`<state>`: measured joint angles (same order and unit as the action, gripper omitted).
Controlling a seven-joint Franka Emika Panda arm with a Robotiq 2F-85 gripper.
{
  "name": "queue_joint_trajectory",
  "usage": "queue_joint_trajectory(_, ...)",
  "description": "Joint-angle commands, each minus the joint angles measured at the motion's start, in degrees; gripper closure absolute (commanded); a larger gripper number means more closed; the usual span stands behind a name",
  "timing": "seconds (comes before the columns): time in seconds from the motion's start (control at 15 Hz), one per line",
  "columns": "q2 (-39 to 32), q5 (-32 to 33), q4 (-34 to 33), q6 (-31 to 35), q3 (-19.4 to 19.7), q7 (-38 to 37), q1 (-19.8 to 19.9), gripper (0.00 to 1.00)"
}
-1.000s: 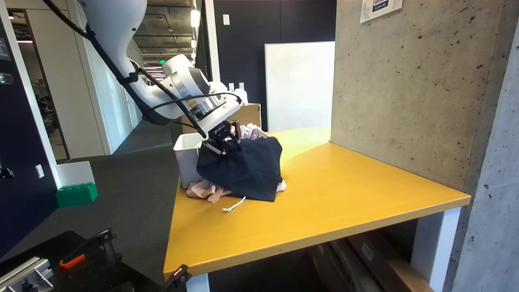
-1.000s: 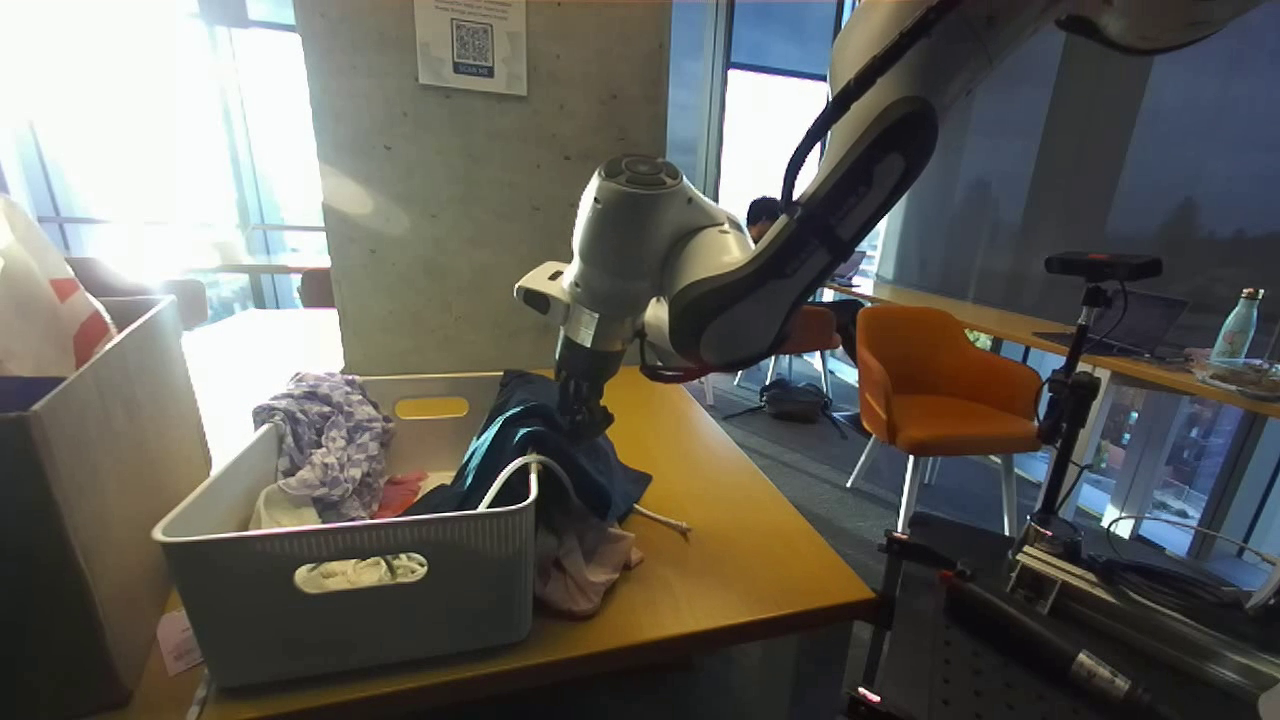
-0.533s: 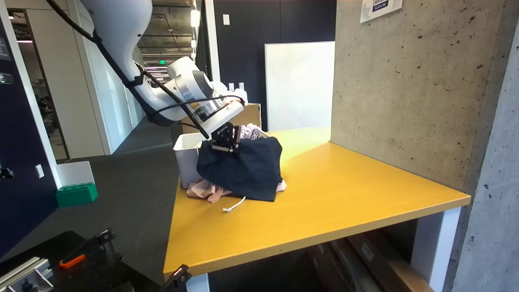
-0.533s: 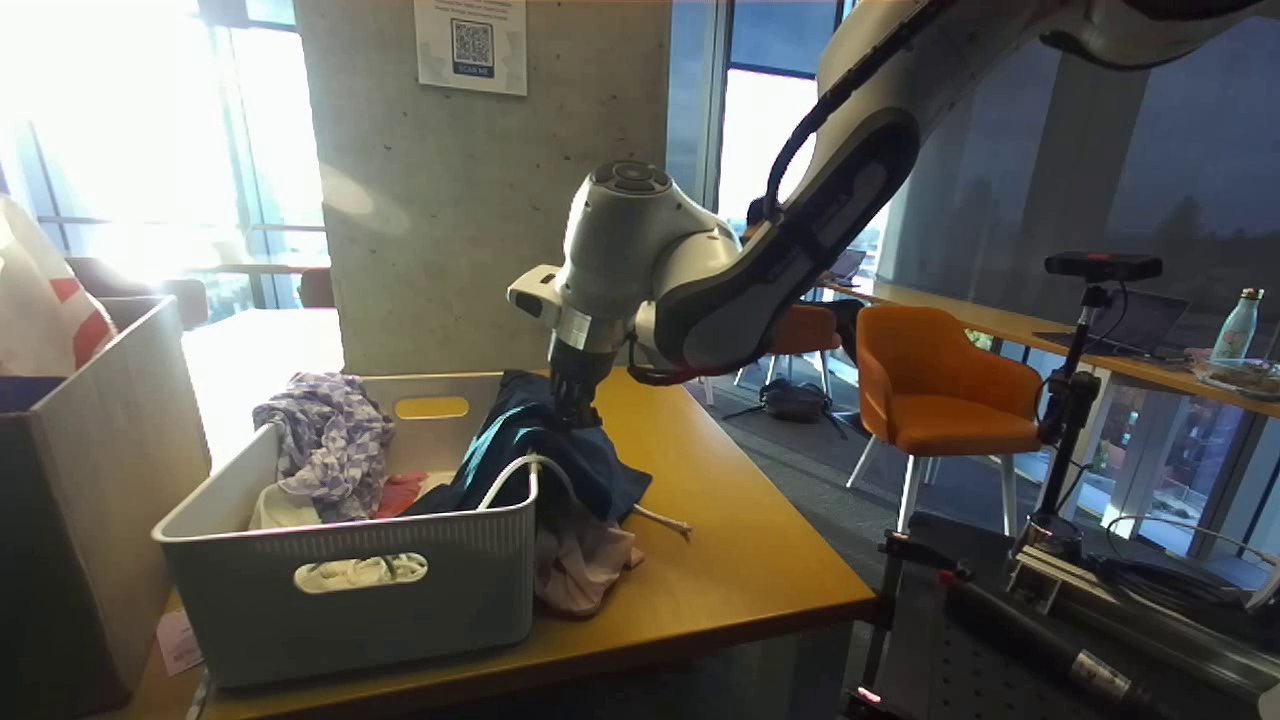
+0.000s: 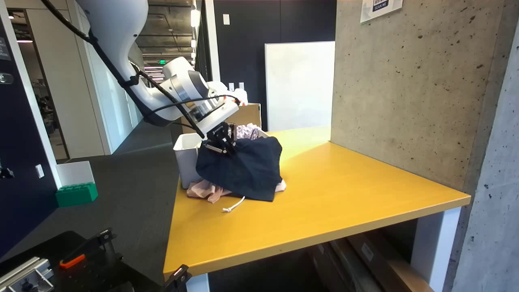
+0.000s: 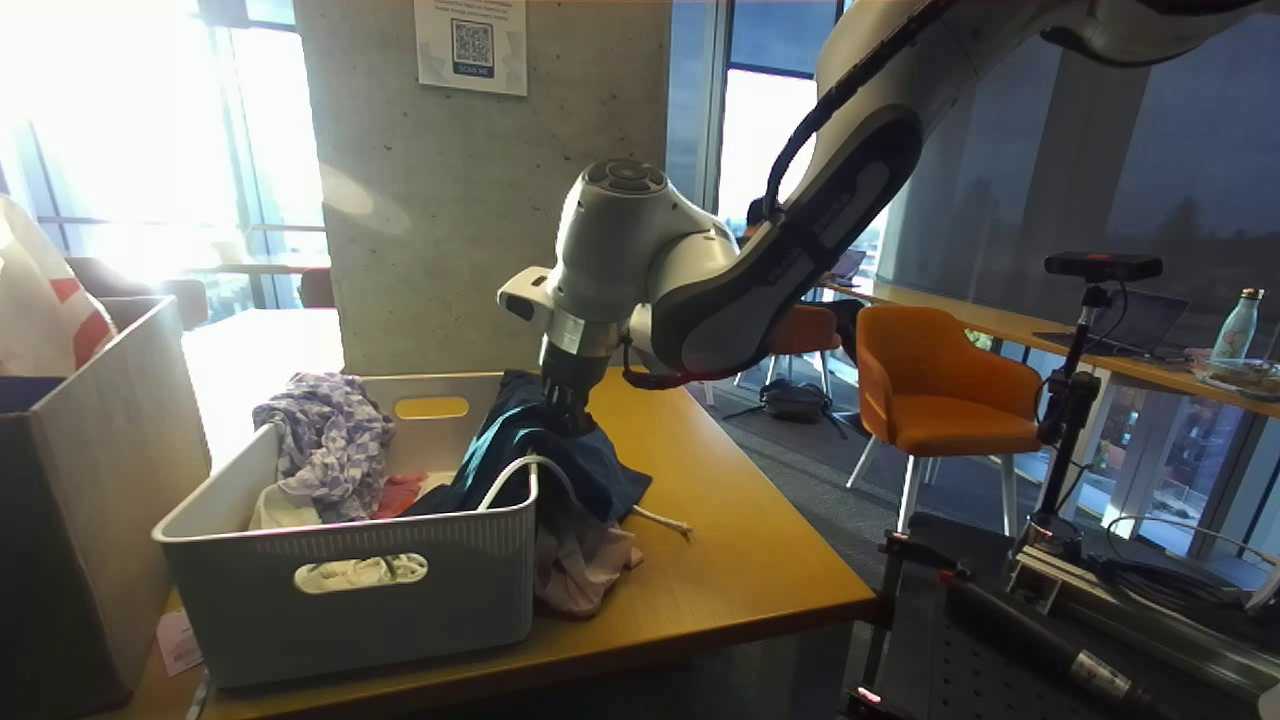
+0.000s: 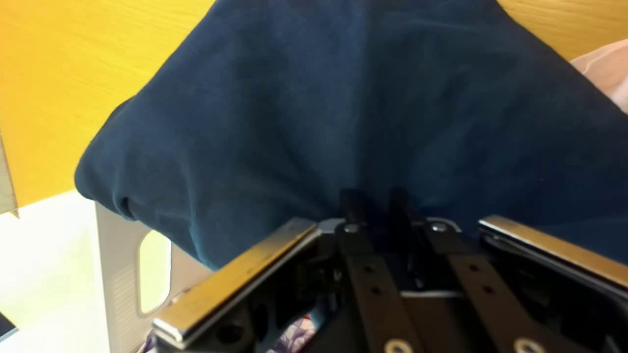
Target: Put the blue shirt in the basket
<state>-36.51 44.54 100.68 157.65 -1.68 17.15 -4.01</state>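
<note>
Gripper (image 7: 375,208) and arm (image 6: 615,250) have shifted slightly frame-left in both exterior views since half a second ago; the blue shirt (image 5: 251,170) has barely moved with them. We read the gripper as slightly open at the shirt: in the wrist view the fingertips (image 7: 351,202) sit close together with dark cloth between, tips blurred.

Counts: one gripper, one shirt, one basket (image 6: 460,605), one table (image 5: 344,202) under it. Inside the basket we see one lilac-and-white checked cloth (image 6: 335,450), one cream cloth (image 6: 285,508), one bit of red fabric (image 6: 400,493). Outside, one pale pink cloth (image 6: 575,577) lies under the shirt, by the basket wall. White cord (image 6: 662,519) shows in two stretches, one arched at the rim, one ending on the table; we can't tell if it's a single piece.

Shirt: navy, teal where light hits the folds. Draped over the basket wall, part in, part hanging outside. Smooth, matte, broad soft folds, a crease running up from the fingertips.

Basket: pale gray plastic, rounded corners, ribbed band below the rim, oval handle cutouts. Table: smooth yellow wood-look top. Just beside the basket, one brown cardboard box (image 6: 125,480); behind, one pitted concrete pillar (image 6: 480,230).
</note>
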Motion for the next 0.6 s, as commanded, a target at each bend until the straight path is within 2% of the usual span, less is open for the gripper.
queue_joint_trajectory(0.0, 4.76, 0.93, 4.80, 0.55, 1.32, -2.71, -2.89, 0.45)
queue_joint_trajectory(0.4, 5.27, 0.10, 4.46, -0.04, 1.23, -3.67, -3.36, 0.02)
queue_joint_trajectory(0.53, 4.99, -0.06, 4.14, -0.14, 1.18, -3.47, -3.21, 0.00)
